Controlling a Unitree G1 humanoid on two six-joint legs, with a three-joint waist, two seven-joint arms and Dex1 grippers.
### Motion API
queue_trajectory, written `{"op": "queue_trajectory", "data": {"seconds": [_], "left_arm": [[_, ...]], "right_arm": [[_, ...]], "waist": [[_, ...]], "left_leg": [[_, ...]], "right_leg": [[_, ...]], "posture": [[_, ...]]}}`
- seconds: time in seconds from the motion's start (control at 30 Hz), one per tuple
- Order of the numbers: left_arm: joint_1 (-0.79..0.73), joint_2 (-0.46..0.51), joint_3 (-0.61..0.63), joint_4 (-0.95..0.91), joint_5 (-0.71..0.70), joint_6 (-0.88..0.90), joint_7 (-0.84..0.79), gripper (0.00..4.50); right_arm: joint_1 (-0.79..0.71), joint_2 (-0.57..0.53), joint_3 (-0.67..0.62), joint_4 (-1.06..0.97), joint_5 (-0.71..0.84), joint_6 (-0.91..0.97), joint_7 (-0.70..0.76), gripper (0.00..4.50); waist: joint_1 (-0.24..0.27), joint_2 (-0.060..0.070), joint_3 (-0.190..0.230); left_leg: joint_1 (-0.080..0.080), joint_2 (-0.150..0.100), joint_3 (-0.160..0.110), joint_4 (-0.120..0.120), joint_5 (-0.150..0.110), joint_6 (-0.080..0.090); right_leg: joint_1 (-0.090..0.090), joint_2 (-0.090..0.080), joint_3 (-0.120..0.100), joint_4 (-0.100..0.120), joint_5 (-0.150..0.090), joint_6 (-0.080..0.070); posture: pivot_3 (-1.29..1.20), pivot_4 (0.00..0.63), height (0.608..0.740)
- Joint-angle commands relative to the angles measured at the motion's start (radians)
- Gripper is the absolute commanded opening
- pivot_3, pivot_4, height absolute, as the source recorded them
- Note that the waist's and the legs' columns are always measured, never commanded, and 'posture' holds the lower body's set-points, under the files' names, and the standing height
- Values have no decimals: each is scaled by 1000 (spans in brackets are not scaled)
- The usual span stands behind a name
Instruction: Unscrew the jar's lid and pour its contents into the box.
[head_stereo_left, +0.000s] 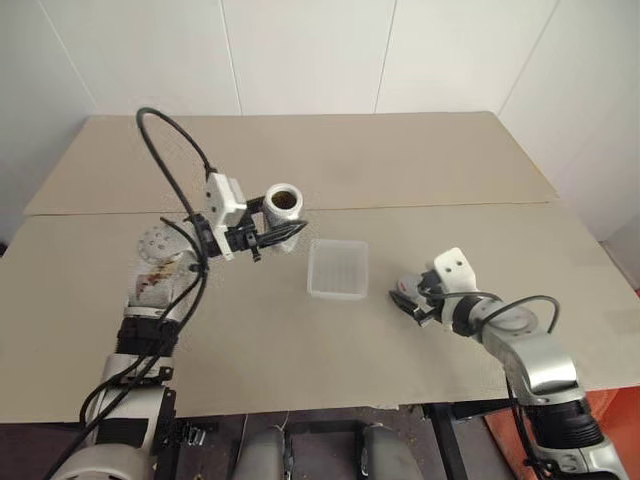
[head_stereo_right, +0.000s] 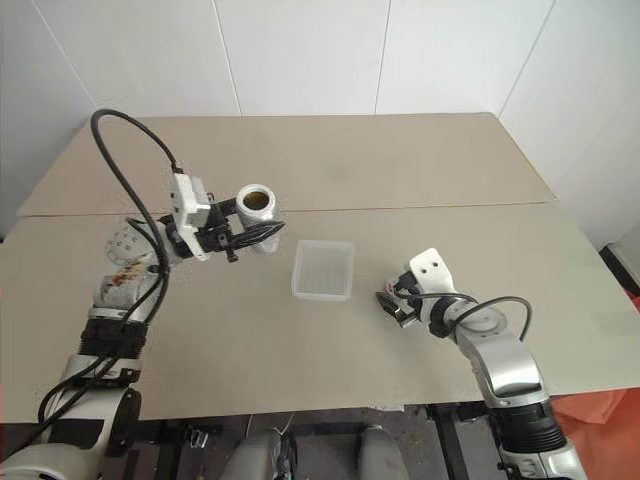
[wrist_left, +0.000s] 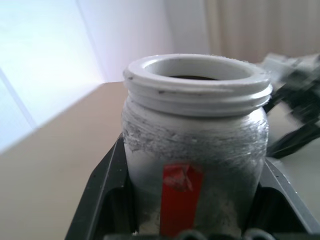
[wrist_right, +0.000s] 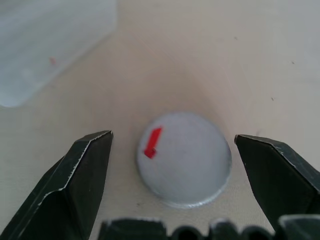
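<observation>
Now the right gripper (wrist_right: 172, 165) is spread, freeing the lid (wrist_right: 184, 158); the left gripper (head_stereo_left: 272, 237) pinches the jar (head_stereo_left: 284, 213) upright, left of the box (head_stereo_left: 337, 268), so you spill nothing.

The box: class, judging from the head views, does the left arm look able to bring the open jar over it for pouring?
Probably yes. The left claw grips the jar, lid off, just beside the box, with bare table between. The right claw sits open on the far side, over the lid.
</observation>
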Motion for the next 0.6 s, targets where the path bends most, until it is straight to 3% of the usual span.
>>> {"op": "queue_trajectory", "data": {"seconds": [0.03, 0.17, 0.23, 0.33, 0.4, 0.6], "left_arm": [[-114, 22, -66, 160, 356, -430, 321, 1966], [-265, 125, -227, 340, 839, -762, 772, 1966], [-356, 163, -349, 373, 1099, -805, 1054, 1966], [-507, 210, -634, 385, 1524, -730, 1463, 1966], [-561, 189, -736, 428, 1626, -687, 1591, 1966], [-659, 60, -872, 569, 1735, -482, 1680, 1966]], "right_arm": [[-60, -83, -123, -174, 166, 109, 116, 4432], [-159, -150, -145, -258, 342, 271, 198, 4432], [-211, -177, -139, -275, 399, 302, 236, 4432], [-288, -202, -129, -262, 450, 343, 260, 4432], [-328, -214, -122, -247, 464, 352, 269, 4432], [-364, -214, -140, -265, 503, 343, 261, 4432]], "waist": [[14, 0, 0], [17, -1, 0], [18, -1, 0], [25, 0, 0], [30, 0, 0], [30, -1, 0]], "left_leg": [[0, 0, 0, 0, 0, 0], [0, 0, -1, 0, 0, 0], [0, 0, -1, -1, 0, 0], [-2, -1, -1, -1, -1, 1], [-4, -1, 0, 0, -2, 2], [-15, 0, 6, 3, -2, 3]], "right_leg": [[0, 0, 0, 0, 0, 0], [0, 0, -1, -1, 1, 0], [1, -1, -2, -1, 1, 0], [1, -1, -5, 0, 2, 2], [1, -2, -5, -1, 2, 3], [-9, -2, -8, 1, 2, 3]], "posture": [[0, 150, 740], [0, 150, 740], [0, 150, 740], [0, 150, 740], [0, 150, 740], [0, 150, 740]]}}
